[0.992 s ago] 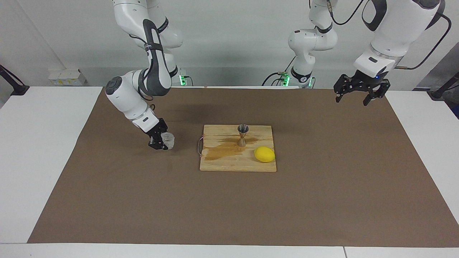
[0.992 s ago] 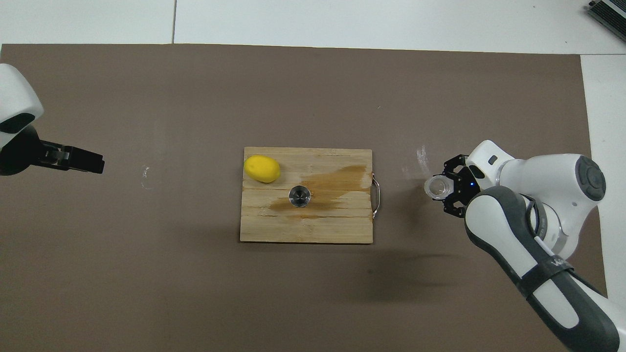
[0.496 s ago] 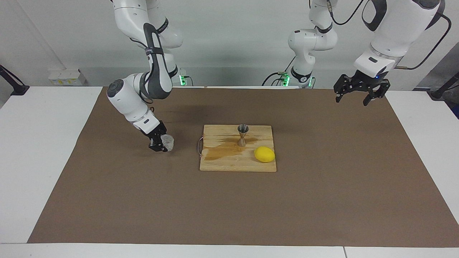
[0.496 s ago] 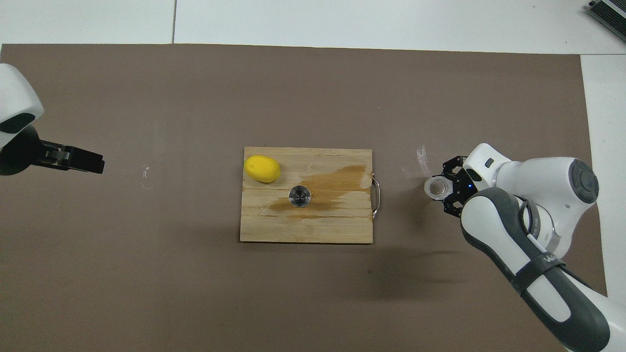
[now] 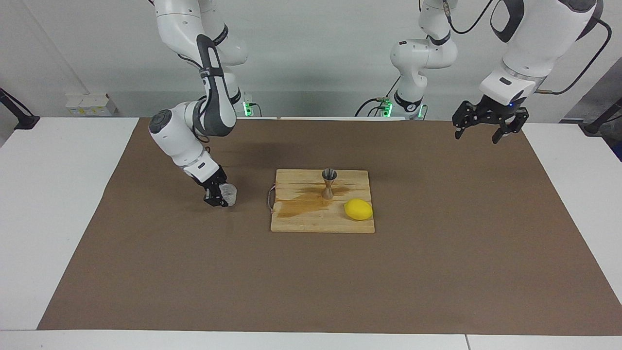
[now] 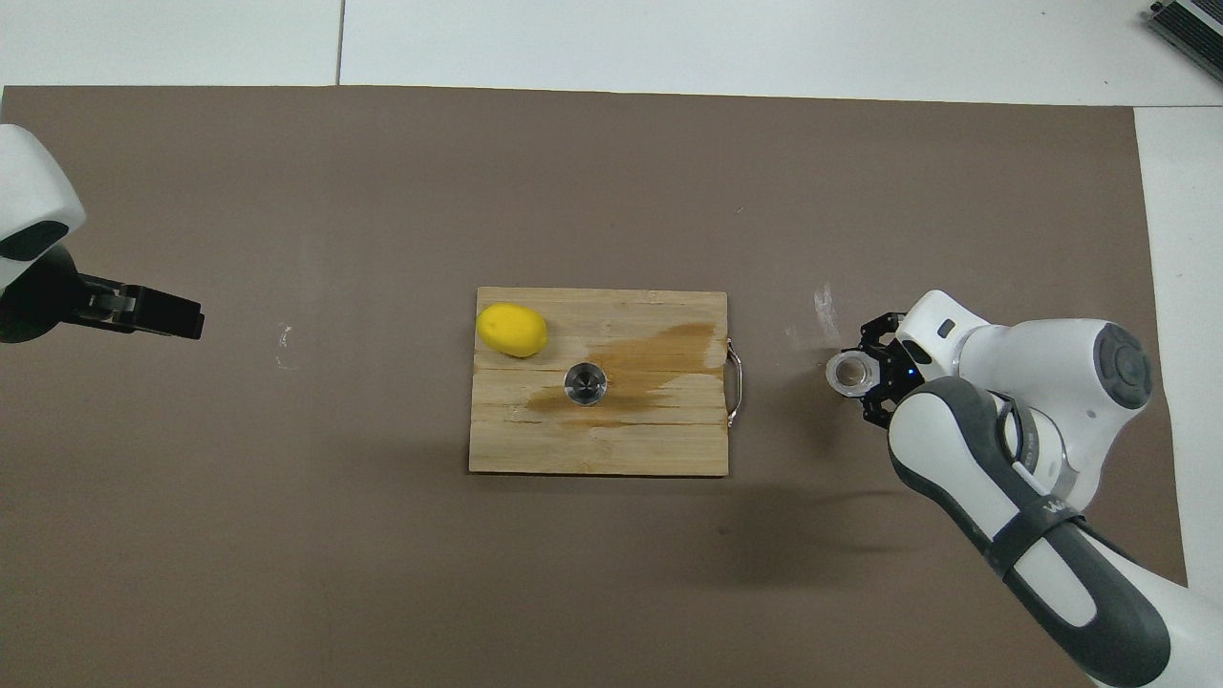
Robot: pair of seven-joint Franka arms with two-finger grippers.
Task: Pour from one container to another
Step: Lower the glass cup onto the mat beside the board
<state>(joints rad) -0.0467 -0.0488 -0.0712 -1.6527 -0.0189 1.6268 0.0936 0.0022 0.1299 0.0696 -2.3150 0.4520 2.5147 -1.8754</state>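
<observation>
While brown mat (image 5: 437,253) covers white table (image 5: 53,204) | wooden board (image 5: 311,221) central

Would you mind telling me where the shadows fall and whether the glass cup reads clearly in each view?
Overhead view: a soft, dark shadow of the right arm lies on the brown mat nearer the robots than the cutting board; the glass cup in the right gripper shows a bright ring. Facing view: the cup looks pale and hazy, and a faint shadow lies near the robots' edge of the mat.

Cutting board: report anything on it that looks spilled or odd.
A dark wet-looking stain spreads across the cutting board around the jigger toward the handle end, like spilled liquid. The lemon lies clear of it.
</observation>
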